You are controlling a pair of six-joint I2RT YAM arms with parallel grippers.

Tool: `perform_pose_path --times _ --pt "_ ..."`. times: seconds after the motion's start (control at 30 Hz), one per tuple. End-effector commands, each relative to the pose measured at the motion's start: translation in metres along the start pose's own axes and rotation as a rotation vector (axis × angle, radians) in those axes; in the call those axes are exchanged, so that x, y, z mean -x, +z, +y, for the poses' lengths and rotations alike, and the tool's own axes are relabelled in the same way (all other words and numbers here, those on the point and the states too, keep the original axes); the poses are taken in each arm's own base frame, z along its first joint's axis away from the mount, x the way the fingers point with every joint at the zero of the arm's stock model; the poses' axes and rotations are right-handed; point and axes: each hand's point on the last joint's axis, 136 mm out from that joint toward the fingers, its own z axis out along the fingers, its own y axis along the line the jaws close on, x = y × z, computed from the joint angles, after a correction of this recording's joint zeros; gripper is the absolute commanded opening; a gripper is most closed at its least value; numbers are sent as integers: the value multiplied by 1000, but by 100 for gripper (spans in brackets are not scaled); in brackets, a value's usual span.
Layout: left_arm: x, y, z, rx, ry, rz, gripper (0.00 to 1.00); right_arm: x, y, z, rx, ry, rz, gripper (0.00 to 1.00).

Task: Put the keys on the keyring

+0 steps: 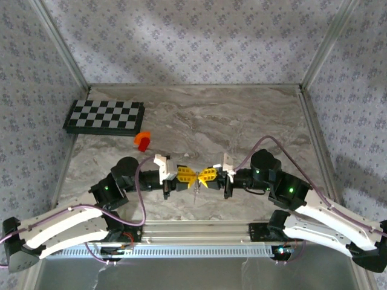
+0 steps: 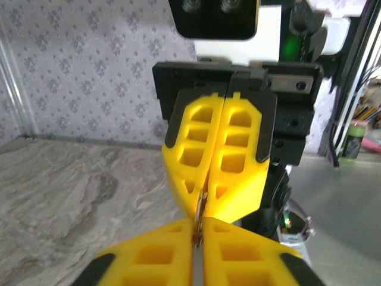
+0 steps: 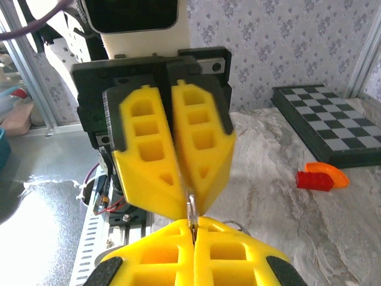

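A thin silvery metal piece [image 3: 191,210] is mostly hidden between the closed left pincer [image 1: 193,179] and right pincer [image 1: 202,179]; key or ring, unclear.

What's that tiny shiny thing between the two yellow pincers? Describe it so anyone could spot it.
Over the grey marbled table, find where the yellow left pincer and right pincer meet tip to tip. Clamped between those tips is a thin silvery metal loop. Unlike the orange-red block near the checkered black board, it is wiry, colourless and held aloft.
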Motion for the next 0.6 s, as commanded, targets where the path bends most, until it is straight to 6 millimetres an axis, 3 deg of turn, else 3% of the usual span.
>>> perform_pose_path --times 0.0,0.1,0.37,0.57 --pt "2 -5 8 66 31 98 28 4 -4 -6 -36 -34 39 0" --pt "-6 -7 12 96 59 195 33 -3 -2 -7 -35 -55 114 0" --pt "-16 -1 9 72 76 280 34 -15 5 -5 -29 -73 230 0" --pt "-19 3 12 79 85 291 27 -14 9 1 9 -76 240 0"
